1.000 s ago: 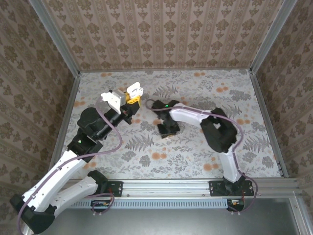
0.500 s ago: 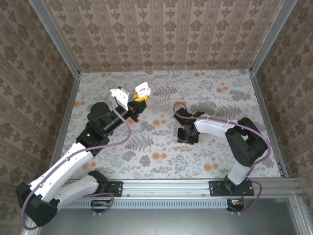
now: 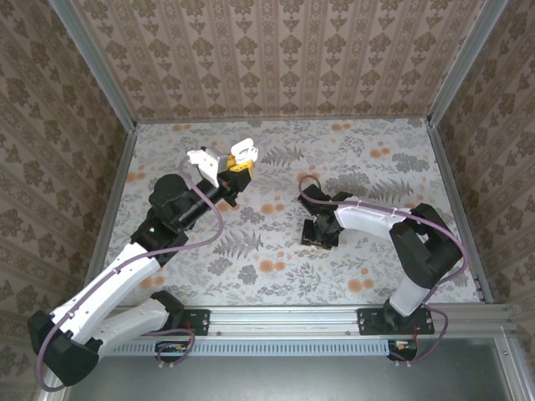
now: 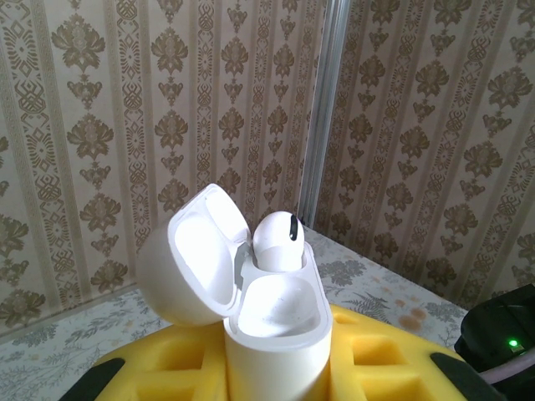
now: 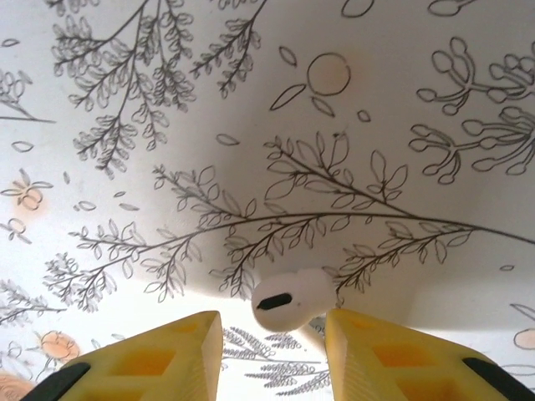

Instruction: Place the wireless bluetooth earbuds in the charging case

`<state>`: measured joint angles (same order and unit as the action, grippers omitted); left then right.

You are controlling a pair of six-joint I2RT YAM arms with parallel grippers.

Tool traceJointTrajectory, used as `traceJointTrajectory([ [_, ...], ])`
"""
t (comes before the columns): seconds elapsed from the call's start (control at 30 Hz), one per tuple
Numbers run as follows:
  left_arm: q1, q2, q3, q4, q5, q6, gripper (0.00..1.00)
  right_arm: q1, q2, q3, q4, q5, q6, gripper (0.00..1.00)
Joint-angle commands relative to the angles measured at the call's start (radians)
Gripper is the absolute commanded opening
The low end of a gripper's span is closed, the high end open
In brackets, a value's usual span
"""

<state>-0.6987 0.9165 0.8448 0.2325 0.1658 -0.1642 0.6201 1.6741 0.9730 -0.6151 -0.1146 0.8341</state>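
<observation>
While it has swung rightward & settled low, right claw (image 5: 272, 338) (fingers apart) brackets the loose earbud (image 5: 292, 299) lying on the surface (image 5: 401, 100). Left claw (image 4: 276, 376) clamps the open charging case (image 4: 276, 313) w/ seated earbud (image 4: 277, 241), held raised. Pickup looks next.

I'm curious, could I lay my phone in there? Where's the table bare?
Bare cloth lies along the near edge of the table between the arm bases, and in the far right corner. The middle is crowded: left jaws hold the open charging case, right jaws straddle a loose earbud.
</observation>
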Motion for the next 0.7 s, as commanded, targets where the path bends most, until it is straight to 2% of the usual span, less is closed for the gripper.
traceJointTrajectory([
  [0.0,0.006,0.006,-0.003,0.044,0.023,-0.017,0.25,0.009,-0.029,-0.012,-0.009,-0.041,0.017,0.39],
  [0.13,0.007,0.011,0.000,0.045,0.026,-0.019,0.25,0.011,-0.031,-0.006,-0.017,-0.043,0.017,0.40],
  [0.27,0.006,0.012,0.001,0.045,0.026,-0.020,0.25,0.015,-0.065,0.020,-0.059,0.023,-0.006,0.39],
  [0.5,0.004,0.015,0.004,0.038,0.027,-0.014,0.25,0.013,-0.010,0.130,-0.170,0.147,-0.244,0.45],
  [0.67,0.004,0.011,0.002,0.035,0.025,-0.016,0.25,0.013,0.086,0.190,-0.238,0.141,-0.332,0.47],
])
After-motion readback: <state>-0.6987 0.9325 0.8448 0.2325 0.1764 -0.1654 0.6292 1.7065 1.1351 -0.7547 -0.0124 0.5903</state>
